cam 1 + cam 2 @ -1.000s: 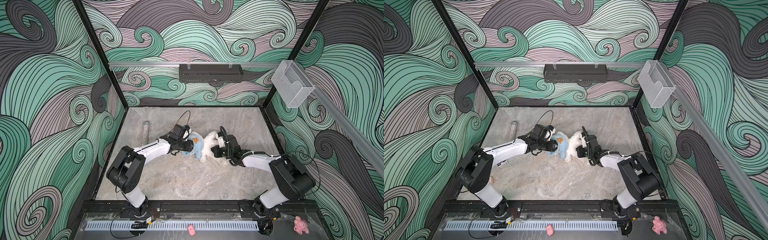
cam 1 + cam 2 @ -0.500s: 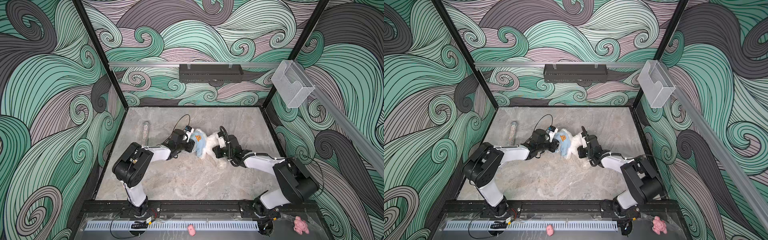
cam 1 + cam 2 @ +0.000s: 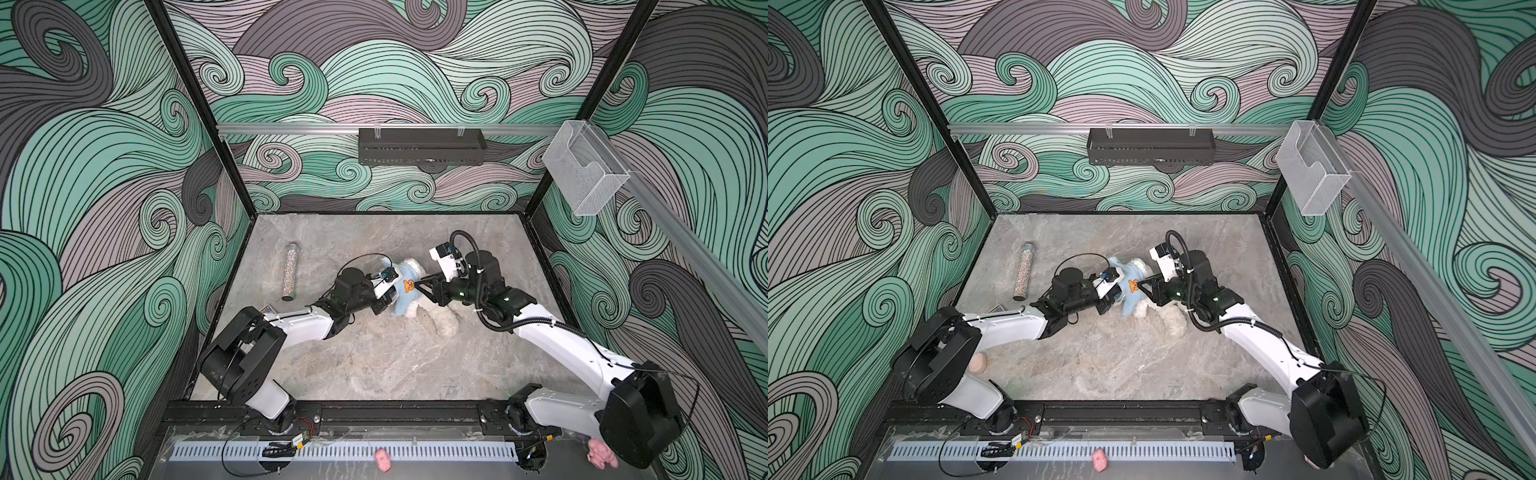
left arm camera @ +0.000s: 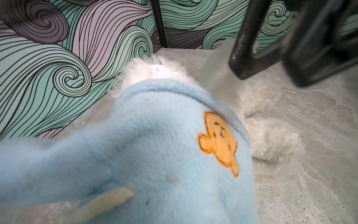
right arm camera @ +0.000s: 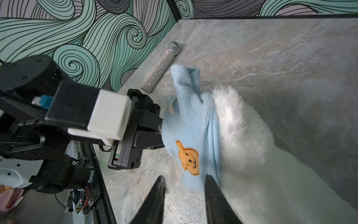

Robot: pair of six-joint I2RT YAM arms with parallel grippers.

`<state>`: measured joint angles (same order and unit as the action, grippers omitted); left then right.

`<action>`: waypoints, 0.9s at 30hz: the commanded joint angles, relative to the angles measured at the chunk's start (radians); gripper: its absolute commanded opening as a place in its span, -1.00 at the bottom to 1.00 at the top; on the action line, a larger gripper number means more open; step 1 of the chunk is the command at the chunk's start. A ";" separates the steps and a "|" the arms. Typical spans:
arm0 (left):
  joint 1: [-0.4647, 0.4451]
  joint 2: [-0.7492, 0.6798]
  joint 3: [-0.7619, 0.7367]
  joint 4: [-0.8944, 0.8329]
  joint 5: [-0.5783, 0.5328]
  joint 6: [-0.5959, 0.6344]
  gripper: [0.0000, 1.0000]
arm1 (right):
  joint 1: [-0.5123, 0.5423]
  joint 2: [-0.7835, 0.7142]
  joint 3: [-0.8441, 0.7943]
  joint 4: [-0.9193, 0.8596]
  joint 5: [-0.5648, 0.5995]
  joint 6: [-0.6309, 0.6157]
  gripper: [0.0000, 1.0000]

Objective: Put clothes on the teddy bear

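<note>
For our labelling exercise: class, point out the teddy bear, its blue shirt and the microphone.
teddy bear (image 5: pixel 244 124), right wrist view, white fur.
blue shirt (image 4: pixel 155 139), left wrist view, fabric beside the orange patch.
microphone (image 3: pixel 289 272), in a top view, glittery handle.

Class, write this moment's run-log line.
left gripper: shut on light-blue fleece shirt; right gripper: open at shirt hem; fluffy white teddy bear: lying on grey table, shirt partly on

Both top views look down from high above the teddy bear (image 3: pixel 442 322); both wrist views face it closely, sharing its shirt (image 4: pixel 155 145).
</note>
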<state>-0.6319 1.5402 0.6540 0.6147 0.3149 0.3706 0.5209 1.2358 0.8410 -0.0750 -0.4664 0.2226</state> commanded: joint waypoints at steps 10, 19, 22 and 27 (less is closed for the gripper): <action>-0.041 -0.025 0.027 -0.026 -0.057 0.126 -1.00 | 0.121 0.096 0.140 -0.176 0.377 -0.114 -0.54; -0.052 -0.029 0.043 -0.063 -0.063 0.139 -1.00 | 0.149 0.143 0.209 -0.195 0.482 -0.185 -0.55; -0.057 -0.028 0.046 -0.070 -0.065 0.142 -1.00 | 0.155 0.171 0.227 -0.197 0.474 -0.191 -0.55; -0.070 -0.037 0.047 -0.086 -0.076 0.163 -1.00 | 0.173 0.218 0.249 -0.195 0.511 -0.205 -0.55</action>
<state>-0.6830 1.5372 0.6674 0.5407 0.2348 0.4988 0.6807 1.4281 1.0607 -0.2588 0.0044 0.0513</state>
